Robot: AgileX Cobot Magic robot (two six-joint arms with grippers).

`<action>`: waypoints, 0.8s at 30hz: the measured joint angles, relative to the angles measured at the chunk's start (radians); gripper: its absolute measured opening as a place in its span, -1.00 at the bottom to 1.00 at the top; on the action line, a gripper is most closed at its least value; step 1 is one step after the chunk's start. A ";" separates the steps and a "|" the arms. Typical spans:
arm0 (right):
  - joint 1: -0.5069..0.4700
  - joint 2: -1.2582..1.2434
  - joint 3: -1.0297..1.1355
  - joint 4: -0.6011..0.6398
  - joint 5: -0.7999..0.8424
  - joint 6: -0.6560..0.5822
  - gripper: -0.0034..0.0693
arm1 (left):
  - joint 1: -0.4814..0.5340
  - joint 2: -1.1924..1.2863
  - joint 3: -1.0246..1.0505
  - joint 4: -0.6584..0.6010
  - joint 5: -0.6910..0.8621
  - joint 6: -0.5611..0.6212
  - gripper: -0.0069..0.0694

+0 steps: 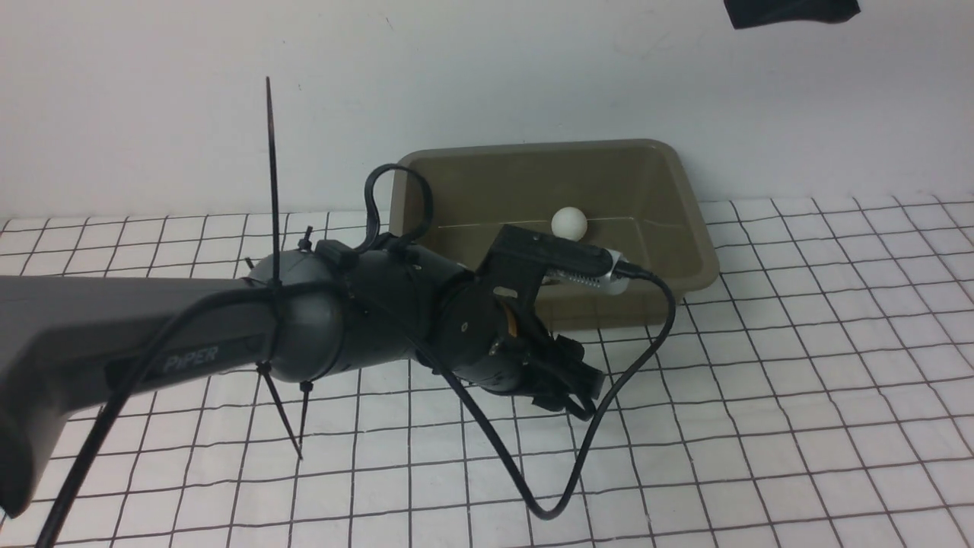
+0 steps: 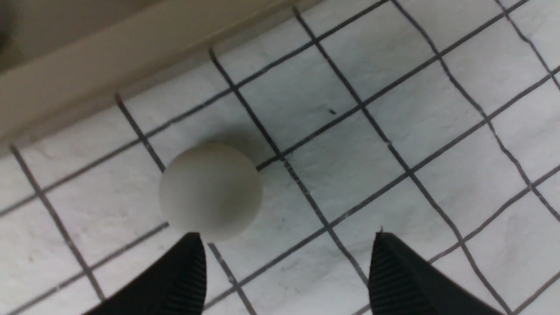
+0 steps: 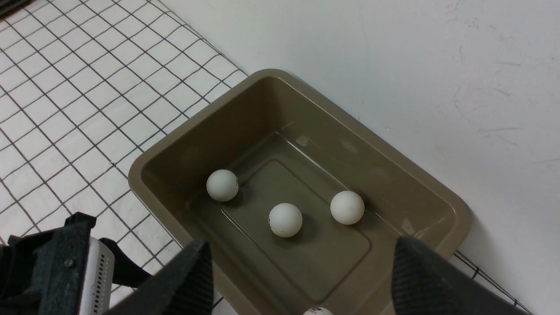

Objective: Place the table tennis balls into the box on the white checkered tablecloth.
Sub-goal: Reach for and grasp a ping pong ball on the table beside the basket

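On the checkered tablecloth [image 2: 393,109] a ball [image 2: 211,192] lies near the box [image 2: 87,74] rim; left tool [image 2: 287,245] and right tool [image 3: 302,247] gape empty.

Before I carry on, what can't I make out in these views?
Front view: the dark left arm hides the loose small white ball on the white checkered tablecloth and the tips of the left pincer.
Front view: that arm and the near wall hide most of the floor of the olive-grey plastic box.
Right wrist view: a fourth ball is cut by the bottom edge.
Right pincer: outside the front view.
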 joint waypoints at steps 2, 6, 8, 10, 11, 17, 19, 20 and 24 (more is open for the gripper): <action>0.000 0.000 0.000 0.000 0.000 -0.005 0.46 | 0.000 0.008 -0.001 0.001 0.017 -0.036 0.36; 0.000 0.000 0.000 0.000 0.000 -0.011 0.46 | -0.005 0.022 -0.001 0.001 0.066 -0.094 0.36; 0.000 0.000 0.000 0.000 0.000 -0.011 0.46 | -0.011 0.022 -0.001 0.001 0.067 -0.105 0.36; 0.000 0.000 0.000 0.000 0.000 -0.024 0.46 | -0.021 0.022 -0.001 0.001 0.052 -0.110 0.36; 0.000 0.000 0.000 0.000 0.000 -0.030 0.46 | -0.022 0.022 -0.001 0.001 0.043 -0.110 0.36; 0.000 0.000 0.000 0.000 0.000 -0.039 0.46 | -0.022 0.025 -0.001 0.007 -0.033 -0.115 0.36; 0.000 0.000 0.000 0.000 0.000 -0.044 0.46 | -0.022 0.031 -0.001 0.010 -0.058 -0.127 0.36; 0.000 0.000 0.000 0.000 0.000 -0.046 0.46 | -0.022 0.038 -0.001 0.013 -0.062 -0.132 0.36; 0.000 0.000 0.000 0.000 0.000 -0.055 0.46 | -0.022 0.070 -0.001 0.034 -0.055 -0.139 0.36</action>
